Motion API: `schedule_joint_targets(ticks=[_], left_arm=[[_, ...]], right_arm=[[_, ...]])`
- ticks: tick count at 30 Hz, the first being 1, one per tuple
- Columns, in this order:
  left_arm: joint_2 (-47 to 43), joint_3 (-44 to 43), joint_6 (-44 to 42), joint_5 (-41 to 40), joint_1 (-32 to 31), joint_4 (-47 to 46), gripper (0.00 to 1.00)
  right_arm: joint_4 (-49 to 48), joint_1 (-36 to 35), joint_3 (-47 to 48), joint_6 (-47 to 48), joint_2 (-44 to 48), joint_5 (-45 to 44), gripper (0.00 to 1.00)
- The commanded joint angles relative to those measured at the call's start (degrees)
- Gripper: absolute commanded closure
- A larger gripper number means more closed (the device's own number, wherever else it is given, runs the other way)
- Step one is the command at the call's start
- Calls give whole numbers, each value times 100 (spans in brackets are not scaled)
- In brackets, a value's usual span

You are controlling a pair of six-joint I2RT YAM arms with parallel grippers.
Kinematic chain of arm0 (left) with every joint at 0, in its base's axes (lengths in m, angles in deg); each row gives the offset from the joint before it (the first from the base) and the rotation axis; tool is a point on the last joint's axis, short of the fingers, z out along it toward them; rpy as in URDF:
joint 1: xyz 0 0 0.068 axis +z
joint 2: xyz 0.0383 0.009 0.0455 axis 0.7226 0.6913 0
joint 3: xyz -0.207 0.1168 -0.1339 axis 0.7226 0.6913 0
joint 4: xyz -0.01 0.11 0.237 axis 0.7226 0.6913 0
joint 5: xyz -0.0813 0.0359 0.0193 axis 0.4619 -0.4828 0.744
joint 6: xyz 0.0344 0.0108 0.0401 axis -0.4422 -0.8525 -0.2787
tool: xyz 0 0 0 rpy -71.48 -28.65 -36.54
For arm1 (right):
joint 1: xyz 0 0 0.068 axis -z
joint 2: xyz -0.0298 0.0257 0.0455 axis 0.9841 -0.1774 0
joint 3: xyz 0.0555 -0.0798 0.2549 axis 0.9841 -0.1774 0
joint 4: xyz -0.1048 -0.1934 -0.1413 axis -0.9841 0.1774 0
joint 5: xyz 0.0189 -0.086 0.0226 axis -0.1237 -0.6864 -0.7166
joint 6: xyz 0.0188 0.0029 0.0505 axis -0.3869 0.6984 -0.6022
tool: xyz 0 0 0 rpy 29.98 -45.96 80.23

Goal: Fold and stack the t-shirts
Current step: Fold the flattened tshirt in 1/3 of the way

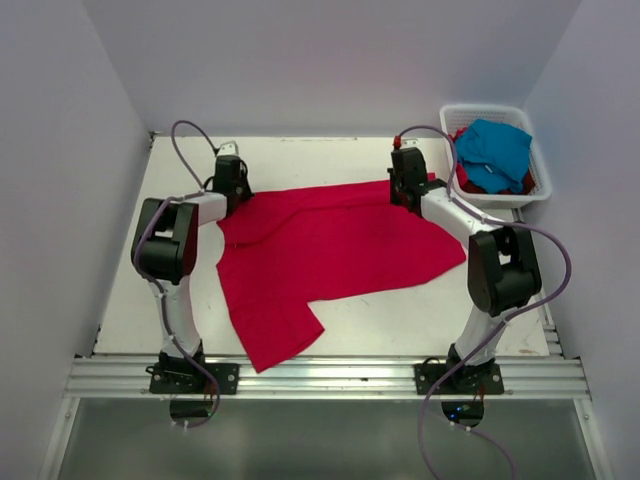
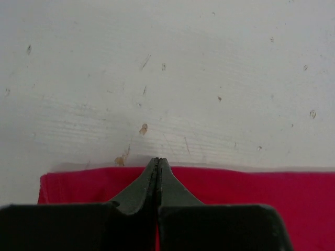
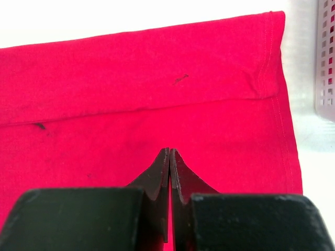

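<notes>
A crimson red t-shirt [image 1: 330, 250] lies spread, partly folded, across the white table [image 1: 320, 155]. My left gripper [image 1: 232, 183] is shut over the shirt's far left edge. In the left wrist view its tips [image 2: 157, 160] reach just past the flat red hem [image 2: 261, 204]. My right gripper [image 1: 405, 185] is shut over the shirt's far right part. In the right wrist view its tips [image 3: 169, 150] sit above flat red cloth [image 3: 157, 78] with a fold line. No cloth shows pinched in either. A turquoise t-shirt [image 1: 495, 150] lies on another red one [image 1: 465, 180] in the basket.
The white slatted basket [image 1: 480, 107] stands at the back right corner, and its wall shows in the right wrist view [image 3: 327, 52]. White walls enclose the table on three sides. An aluminium rail [image 1: 330, 375] runs along the near edge.
</notes>
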Motion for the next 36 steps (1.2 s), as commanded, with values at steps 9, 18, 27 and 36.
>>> schedule_joint_targets(ticks=[9, 18, 27, 36], left_arm=[[-1566, 1453, 438, -51, -233, -640, 100], [-1841, 1858, 455, 80, -278, -441, 100], [-1954, 1700, 394, 97, -339, 182, 100], [-3149, 2271, 305, -200, -1121, 1174, 50]], right_arm=[[-77, -77, 43, -66, 136, -116, 100], [-86, -147, 25, -84, 92, -73, 100], [-174, -261, 227, -347, -207, 2466, 100], [-33, -463, 78, -136, -199, 2424, 97]])
